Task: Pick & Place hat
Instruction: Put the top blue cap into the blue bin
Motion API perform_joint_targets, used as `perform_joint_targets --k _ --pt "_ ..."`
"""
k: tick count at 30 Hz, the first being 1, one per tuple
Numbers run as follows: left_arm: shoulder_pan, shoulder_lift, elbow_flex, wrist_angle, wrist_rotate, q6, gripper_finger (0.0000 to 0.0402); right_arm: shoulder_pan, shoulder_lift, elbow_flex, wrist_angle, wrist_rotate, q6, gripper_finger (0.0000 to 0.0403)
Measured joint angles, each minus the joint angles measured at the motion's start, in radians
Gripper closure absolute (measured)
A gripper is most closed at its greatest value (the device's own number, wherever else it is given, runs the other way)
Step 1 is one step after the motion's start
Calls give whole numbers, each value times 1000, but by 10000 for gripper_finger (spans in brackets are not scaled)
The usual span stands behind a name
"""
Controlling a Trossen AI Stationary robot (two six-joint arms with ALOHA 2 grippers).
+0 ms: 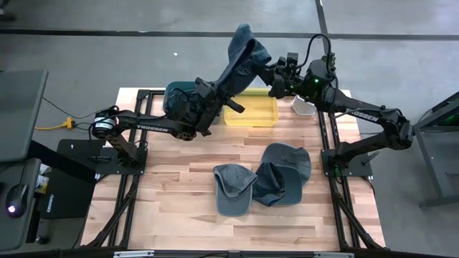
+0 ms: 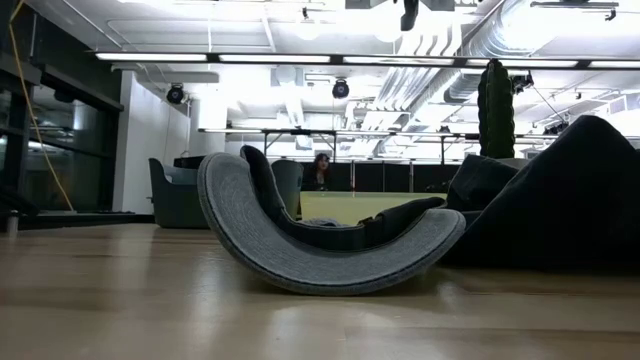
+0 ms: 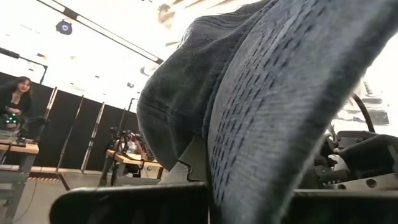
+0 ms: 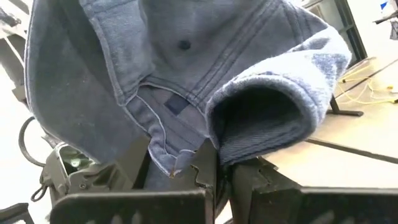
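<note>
Two black jointed arms bear white TROSSEN lettering.

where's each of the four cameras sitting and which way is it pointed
High view: above the table, looking straight down; both arms show, left gripper and right gripper shut on the raised hat over the yellow tray.
Low view: at tabletop height, looking level at a grey cap and the room behind; no arm shows.
Left wrist view: on the left arm, filled by the hat above its own fingers.
Right wrist view: on the right arm, facing the hat.
Shared: both wrist views and the high view show the same hat.
</note>
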Motion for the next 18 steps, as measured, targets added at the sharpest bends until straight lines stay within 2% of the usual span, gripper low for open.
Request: perform_joint_targets --k 2,4,13,18 --pt "0 0 0 -2 -2 -1 401 0 0 0 -3 -1 -15 393" --pt "0 0 0 -4 -14 -1 401 0 0 0 -6 -8 -27 375" --pt "2 0 0 -10 -15 1 401 -23 -8 0 -19 -76 -55 239" --pt "2 1 0 -6 -23 27 401 -54 -21 0 -60 -163 -23 191"
